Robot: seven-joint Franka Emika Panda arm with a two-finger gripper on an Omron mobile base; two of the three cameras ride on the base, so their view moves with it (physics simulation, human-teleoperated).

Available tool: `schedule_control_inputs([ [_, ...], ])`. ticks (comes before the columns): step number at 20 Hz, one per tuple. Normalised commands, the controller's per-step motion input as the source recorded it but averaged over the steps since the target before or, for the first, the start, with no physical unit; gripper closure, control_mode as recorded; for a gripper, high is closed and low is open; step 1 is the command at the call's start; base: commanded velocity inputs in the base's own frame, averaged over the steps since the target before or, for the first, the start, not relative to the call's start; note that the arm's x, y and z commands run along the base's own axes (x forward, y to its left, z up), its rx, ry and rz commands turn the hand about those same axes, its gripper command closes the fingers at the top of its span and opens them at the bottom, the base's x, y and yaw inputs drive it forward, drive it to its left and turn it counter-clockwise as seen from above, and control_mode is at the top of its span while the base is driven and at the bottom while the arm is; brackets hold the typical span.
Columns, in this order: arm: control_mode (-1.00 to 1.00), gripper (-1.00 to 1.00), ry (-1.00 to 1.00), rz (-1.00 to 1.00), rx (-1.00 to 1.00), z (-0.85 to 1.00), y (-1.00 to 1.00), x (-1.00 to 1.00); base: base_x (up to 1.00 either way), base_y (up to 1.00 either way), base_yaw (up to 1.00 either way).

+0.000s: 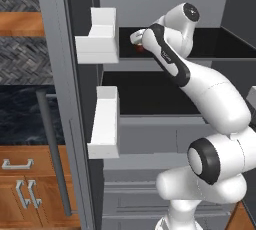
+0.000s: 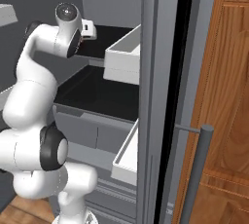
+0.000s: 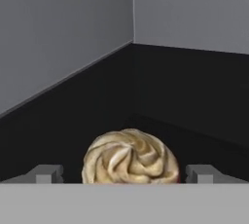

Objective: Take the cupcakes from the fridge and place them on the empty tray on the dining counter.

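Your hand stands with its fingers wide apart, one tip on each side of a cupcake, and nothing is clamped yet. In the hand view the swirled cream top sits between the tips, a shade nearer the right one than the left. A sliver of the reddish wrapper shows at its lower right. I cannot tell whether either tip is touching it.

The cupcake rests on the black upper shelf of the fridge, out from the back corner where the two grey inner walls meet. From the left base view, the wrist is reached in over that shelf's front edge, and a spot of red shows just past it, beside the white door bin. Only one cupcake can be made out here; where the second one lies, I cannot say.

Judgement on the step in hand, the grasp:
- Centre first. Shift slightly so that the gaps on both sides match, or one finger will push the cake sideways as you close.
- Go lower if there is room. Aim for the wrapper, not the icing, which is likely to crush or slip.
- Close slowly and stop at firm contact.
- Lift straight up off the shelf before drawing back, and keep clear of the bins on both open doors as you withdraw.

The tray and the dining worktop are not in sight from here.
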Motion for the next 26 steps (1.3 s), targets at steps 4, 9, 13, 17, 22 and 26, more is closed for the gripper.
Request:
schedule_control_inputs([
  [4, -1.0, -1.0, 0.0, 0.0, 0.0, -0.1, 0.0, 0.15, 0.0, 0.0, 0.0],
  [9, -1.0, -1.0, 0.0, 0.0, 0.0, -0.04, 0.0, 0.24, 0.0, 0.0, 0.0],
  [13, -1.0, -1.0, 0.0, -0.01, 0.0, -0.14, 0.0, 0.03, 0.0, 0.0, 0.0],
  [17, -1.0, -1.0, 0.03, -0.02, 0.0, -0.17, 0.0, 0.0, 0.0, 0.0, 0.0],
  [22, -1.0, 1.0, 0.09, -0.03, 0.0, -0.23, 0.0, 0.0, 0.0, 0.0, 0.0],
  [26, -1.0, 1.0, 0.01, 0.0, 0.0, -0.03, 0.0, 0.01, 0.0, 0.0, 0.0],
])
